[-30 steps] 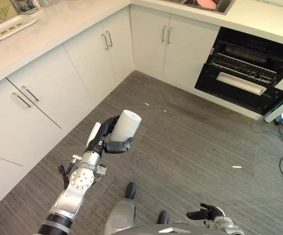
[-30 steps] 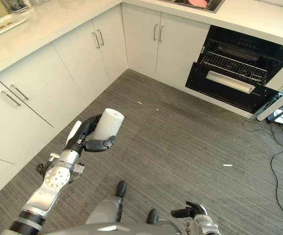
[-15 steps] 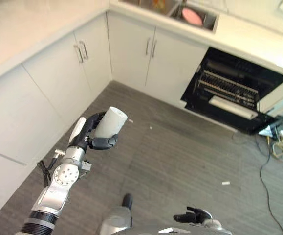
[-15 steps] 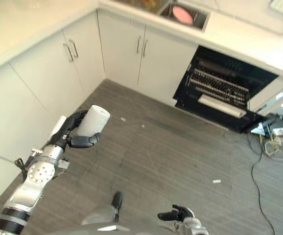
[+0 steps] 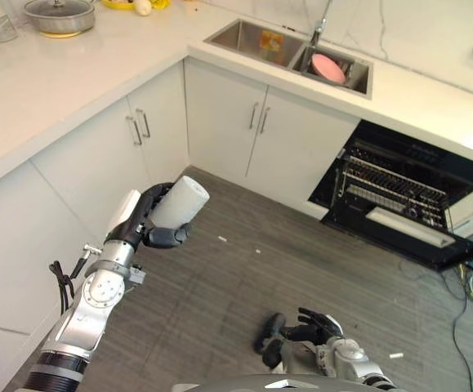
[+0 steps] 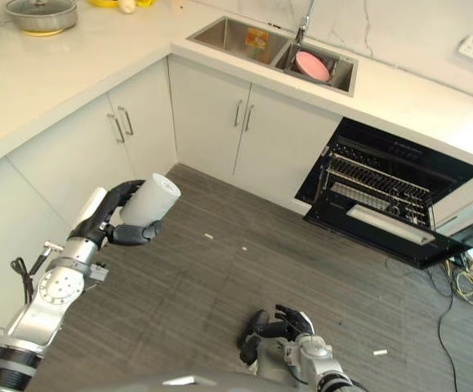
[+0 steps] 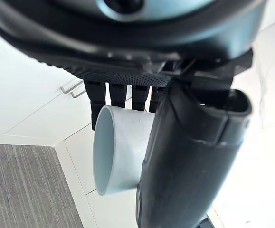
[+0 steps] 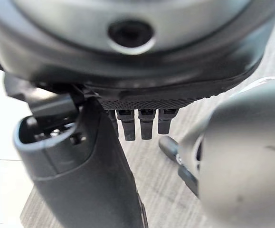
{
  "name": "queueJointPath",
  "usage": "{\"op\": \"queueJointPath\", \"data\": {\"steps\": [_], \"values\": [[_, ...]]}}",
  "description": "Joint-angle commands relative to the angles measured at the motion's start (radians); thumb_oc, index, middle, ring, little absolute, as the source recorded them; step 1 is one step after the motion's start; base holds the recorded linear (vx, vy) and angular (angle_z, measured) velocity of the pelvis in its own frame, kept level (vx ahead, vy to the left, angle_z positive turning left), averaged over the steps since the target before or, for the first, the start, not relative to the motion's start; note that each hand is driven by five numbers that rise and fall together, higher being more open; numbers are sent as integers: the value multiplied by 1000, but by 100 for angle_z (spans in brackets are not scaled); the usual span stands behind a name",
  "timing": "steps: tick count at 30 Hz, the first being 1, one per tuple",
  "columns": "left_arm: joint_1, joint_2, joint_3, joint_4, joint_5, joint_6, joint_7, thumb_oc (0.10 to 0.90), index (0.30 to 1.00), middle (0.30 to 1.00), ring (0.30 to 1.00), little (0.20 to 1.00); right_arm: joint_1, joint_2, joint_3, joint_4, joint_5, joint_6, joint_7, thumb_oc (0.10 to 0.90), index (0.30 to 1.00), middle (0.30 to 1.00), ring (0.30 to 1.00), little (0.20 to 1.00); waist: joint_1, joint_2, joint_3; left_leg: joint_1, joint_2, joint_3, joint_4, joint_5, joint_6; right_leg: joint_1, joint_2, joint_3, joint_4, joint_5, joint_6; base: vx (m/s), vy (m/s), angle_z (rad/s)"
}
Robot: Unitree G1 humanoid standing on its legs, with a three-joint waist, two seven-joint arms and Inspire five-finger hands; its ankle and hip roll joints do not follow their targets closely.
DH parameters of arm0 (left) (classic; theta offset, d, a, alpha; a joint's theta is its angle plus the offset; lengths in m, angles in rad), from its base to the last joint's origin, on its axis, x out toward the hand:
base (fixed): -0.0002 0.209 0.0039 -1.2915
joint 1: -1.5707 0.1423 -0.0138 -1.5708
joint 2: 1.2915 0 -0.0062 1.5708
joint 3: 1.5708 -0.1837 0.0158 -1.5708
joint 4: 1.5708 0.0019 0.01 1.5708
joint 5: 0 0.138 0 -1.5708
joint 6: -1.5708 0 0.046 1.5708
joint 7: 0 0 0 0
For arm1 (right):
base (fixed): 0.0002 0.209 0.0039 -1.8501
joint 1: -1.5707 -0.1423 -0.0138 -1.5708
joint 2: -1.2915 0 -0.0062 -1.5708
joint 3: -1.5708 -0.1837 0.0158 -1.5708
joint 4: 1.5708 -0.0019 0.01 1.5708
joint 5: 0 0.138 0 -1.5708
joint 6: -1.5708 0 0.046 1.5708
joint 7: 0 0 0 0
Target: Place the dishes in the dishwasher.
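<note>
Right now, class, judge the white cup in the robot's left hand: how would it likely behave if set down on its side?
The white cup looks round and smooth, so it would probably roll. It seems rigid and likely light, since the left robot hand carries it tilted in one grasp.

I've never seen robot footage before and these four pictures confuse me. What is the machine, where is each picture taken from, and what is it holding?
It is a two-armed humanoid robot in a kitchen. The two wide pictures come from cameras in its head, looking down. The two close-ups come from cameras on its wrists. Its left hand is curled round a white cup, seen close in the left wrist view. The right hand hangs low, holding nothing. Ahead stands the open dishwasher, and a pink dish lies in the sink.
</note>
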Motion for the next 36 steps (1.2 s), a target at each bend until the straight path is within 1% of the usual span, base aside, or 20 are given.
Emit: {"op": "queueJointPath", "data": {"steps": [1, 3, 7, 9, 10, 11, 12, 14, 15, 17, 18, 19, 21, 22, 23, 24, 25, 29, 32, 36], "values": [[-20, 34, 24, -191, 43, -111, 11, 400, 300, 300, 300, 300, -36, -14, -3, -53, -9, -72, -3, 800, 900, 900, 900, 900, 29, -31, -70, -60, 106, 19, 67, -61, -65, 204, 8, 108, -129, 55, 50, 448, 5, -17], [-10, 27, 19, -191, 43, -112, 8, 400, 300, 300, 300, 300, -20, -22, 5, -65, -13, -73, -2, 800, 900, 900, 900, 900, 15, -30, -81, -54, 105, 30, 99, -51, -72, 204, 13, 115, -122, 55, 19, 299, 29, -11], [22, 25, 28, -202, 27, -119, 4, 400, 300, 300, 300, 300, 6, -35, 24, -99, -8, -73, 8, 800, 900, 900, 900, 900, -15, 24, -109, -24, 147, 31, 222, -11, -99, 232, 68, 175, -83, 6, -15, 396, -7, -37], [25, 24, 30, -201, 25, -120, 4, 400, 300, 300, 300, 300, 10, -37, 29, -106, -8, -73, 11, 800, 900, 900, 900, 900, -15, 33, -111, -26, 155, 34, 246, 5, -107, 236, 80, 185, -75, -9, -24, 285, -28, -78], [28, 24, 32, -197, 13, -116, 3, 400, 300, 300, 300, 300, 10, -44, 38, -134, -11, -71, 15, 800, 900, 900, 900, 900, -22, 34, -109, -83, 172, 41, 402, 93, -136, 248, 98, 226, -64, -35, -54, 317, -67, -96], [29, 27, 35, -201, 6, -114, 3, 400, 300, 300, 300, 300, 7, -51, 42, -151, -7, -76, 11, 800, 900, 900, 900, 900, -10, 28, -90, -150, 177, 29, 537, 140, -148, 266, 104, 257, -62, -49, -68, 198, -60, -103], [27, 28, 34, -201, 6, -114, 3, 400, 300, 300, 300, 300, 6, -50, 41, -152, -7, -75, 11, 800, 900, 900, 900, 900, -13, 23, -94, -169, 172, 25, 549, 144, -146, 256, 99, 254, -63, -43, -70, 84, -36, -73], [18, 25, 34, -201, -10, -114, 22, 400, 300, 300, 300, 300, -12, -65, 41, -172, 9, -80, -5, 800, 900, 900, 900, 900, 12, 7, -47, -315, 157, -25, 788, 185, -130, 281, 97, 316, -59, -61, -96, 141, 44, -91], [15, 22, 32, -203, -16, -112, 26, 400, 300, 300, 300, 300, -18, -69, 44, -172, 9, -80, -9, 800, 900, 900, 900, 900, 21, 4, -34, -360, 153, -39, 797, 138, -112, 292, 93, 342, -57, -72, -89, 130, 84, -112], [10, 15, 27, -205, -19, -112, 25, 400, 300, 300, 300, 300, -25, -69, 44, -172, 13, -83, -10, 800, 900, 900, 900, 900, 36, -2, -24, -410, 153, -45, 773, 108, -92, 305, 80, 365, -62, -72, -77, 152, 123, -110], [12, 4, 27, -210, -19, -115, 25, 400, 300, 300, 300, 300, -31, -72, 45, -176, 13, -86, -10, 800, 900, 900, 900, 900, 50, -5, -20, -423, 161, -42, 697, 64, -80, 319, 73, 393, -71, -74, -60, 326, 334, -94], [2, -5, 15, -211, -23, -120, 27, 400, 300, 300, 300, 300, -37, -80, 47, -183, 9, -91, -10, 800, 900, 900, 900, 900, 72, 5, -11, -460, 146, -91, 542, 20, -87, 345, 70, 443, -78, -82, -42, 377, 376, -87], [-2, -11, -4, -191, -19, -121, 26, 400, 300, 300, 300, 300, -29, -92, 52, -191, -28, -91, -4, 800, 900, 900, 900, 900, 106, 27, -18, -437, 35, -207, 332, 84, -99, 366, 86, 511, -67, -83, -35, 317, 328, -84], [-3, -7, -6, -189, -5, -119, 31, 400, 300, 300, 300, 300, -24, -104, 48, -200, -56, -94, -4, 800, 900, 900, 900, 900, 98, 29, -5, -477, 28, -203, 342, 149, -119, 383, 83, 529, -60, -83, -29, 128, 178, -141], [-4, -8, -7, -188, -3, -120, 31, 400, 300, 300, 300, 300, -23, -104, 47, -201, -58, -93, -5, 800, 900, 900, 900, 900, 96, 29, -4, -480, 26, -204, 347, 150, -120, 382, 82, 528, -58, -84, -29, 62, 170, -165], [-14, -8, -19, -199, -7, -123, 20, 400, 300, 300, 300, 300, -18, -111, 40, -209, -62, -90, 3, 800, 900, 900, 900, 900, 76, 40, -8, -453, 70, -151, 274, 137, -115, 372, 89, 522, -47, -108, -23, -10, 187, -126], [-25, -16, -23, -200, -11, -121, 13, 400, 300, 300, 300, 300, -12, -110, 35, -225, -61, -91, -1, 800, 900, 900, 900, 900, 76, 47, -12, -422, 77, -138, 252, 125, -100, 359, 80, 521, -43, -113, -19, 21, 308, -42], [-40, -9, -26, -181, 9, -138, 5, 400, 300, 300, 300, 300, 7, -127, 1, -289, -100, -95, 0, 800, 900, 900, 900, 900, 41, 46, -33, -335, 55, -111, 187, 87, -50, 301, -4, 496, 69, -90, 34, 114, 268, -45], [-44, -8, -21, -174, 13, -133, 8, 400, 300, 300, 300, 300, -15, -134, -7, -303, -138, -93, -9, 800, 900, 900, 900, 900, 56, 38, -27, -298, 35, -56, 192, 46, -6, 257, -64, 464, 153, -62, 61, 68, 176, -48], [-40, -8, -9, -171, 18, -129, 14, 400, 300, 300, 300, 300, -32, -135, -5, -323, -157, -85, -10, 800, 900, 900, 900, 900, 78, 32, -28, -273, 42, -1, 183, 21, 5, 255, -122, 410, 126, -14, 76, 32, -18, -57]]}}
